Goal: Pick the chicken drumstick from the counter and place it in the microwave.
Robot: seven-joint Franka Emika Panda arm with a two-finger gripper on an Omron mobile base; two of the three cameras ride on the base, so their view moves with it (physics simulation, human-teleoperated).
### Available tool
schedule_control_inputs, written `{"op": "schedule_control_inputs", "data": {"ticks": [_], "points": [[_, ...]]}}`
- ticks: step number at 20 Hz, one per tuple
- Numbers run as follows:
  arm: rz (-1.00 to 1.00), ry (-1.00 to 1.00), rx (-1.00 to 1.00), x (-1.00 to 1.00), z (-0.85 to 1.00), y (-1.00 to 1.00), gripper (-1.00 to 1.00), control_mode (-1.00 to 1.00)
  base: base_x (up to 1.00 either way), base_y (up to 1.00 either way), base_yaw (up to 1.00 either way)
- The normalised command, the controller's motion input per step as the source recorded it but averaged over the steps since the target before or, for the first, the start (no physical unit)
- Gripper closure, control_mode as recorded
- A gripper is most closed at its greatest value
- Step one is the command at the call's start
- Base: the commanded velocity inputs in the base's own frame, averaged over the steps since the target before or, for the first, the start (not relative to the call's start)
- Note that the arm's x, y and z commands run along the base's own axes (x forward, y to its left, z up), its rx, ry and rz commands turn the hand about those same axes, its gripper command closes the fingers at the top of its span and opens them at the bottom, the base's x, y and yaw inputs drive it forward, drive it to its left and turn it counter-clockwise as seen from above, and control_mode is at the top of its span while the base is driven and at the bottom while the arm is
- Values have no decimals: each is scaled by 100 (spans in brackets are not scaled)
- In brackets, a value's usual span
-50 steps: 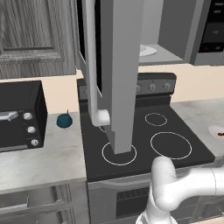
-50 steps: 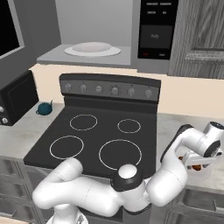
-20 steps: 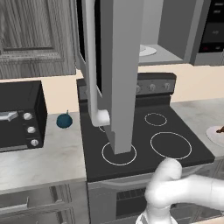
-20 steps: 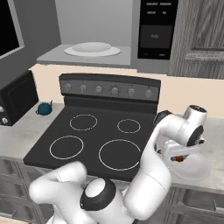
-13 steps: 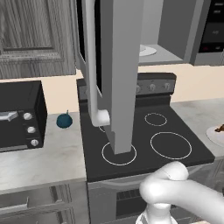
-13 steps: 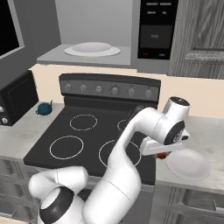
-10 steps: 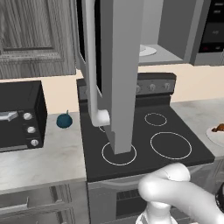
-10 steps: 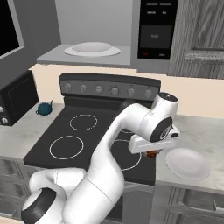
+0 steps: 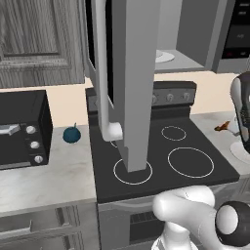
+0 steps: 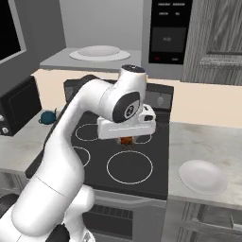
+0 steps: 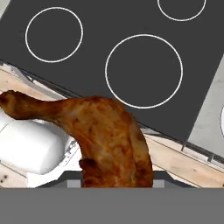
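The gripper (image 10: 126, 140) is clamped on the chicken drumstick (image 11: 98, 131), and the hand view puts the meat right up against the lens: a fat browned thigh end low at the fingers, the thin bone end stretching off toward the left edge. From the right base view the drumstick (image 10: 126, 140) shows as a small orange-brown scrap hanging under the white hand, up in the air above the stovetop (image 10: 142, 175), over the gap between the rear rings and the large front ring. From the left base view a sliver of the drumstick (image 9: 222, 127) peeks out beside the dark wrist at the right edge, off the right side of the stovetop (image 9: 151, 171).

Out from there: the black glass stovetop sits under the hand with its white burner rings. To the right of the stovetop, the counter (image 10: 203, 142) carries a white plate (image 10: 203, 176), well apart from the drumstick. Above and behind the stovetop the microwave (image 10: 66, 59) stands open, its white round tray (image 10: 98, 52) in plain sight, and its tall grey door (image 9: 136, 83) swings out over the stovetop's left side. Left of the stovetop, a dark teal ball with a stem (image 9: 72, 134) rests on the counter, and beyond it the black toaster oven (image 9: 22, 128).
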Motion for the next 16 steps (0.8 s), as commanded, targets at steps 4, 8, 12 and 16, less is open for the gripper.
{"op": "schedule_control_inputs", "data": {"ticks": [4,8,12,16], "points": [[-15,-9,7,11,66,100,100,-100,0,0,0],[-16,-9,15,16,100,92,100,-100,0,0,0],[-17,-8,25,18,93,94,100,-100,0,0,0],[-9,-24,27,4,75,37,100,-100,0,0,0]]}}
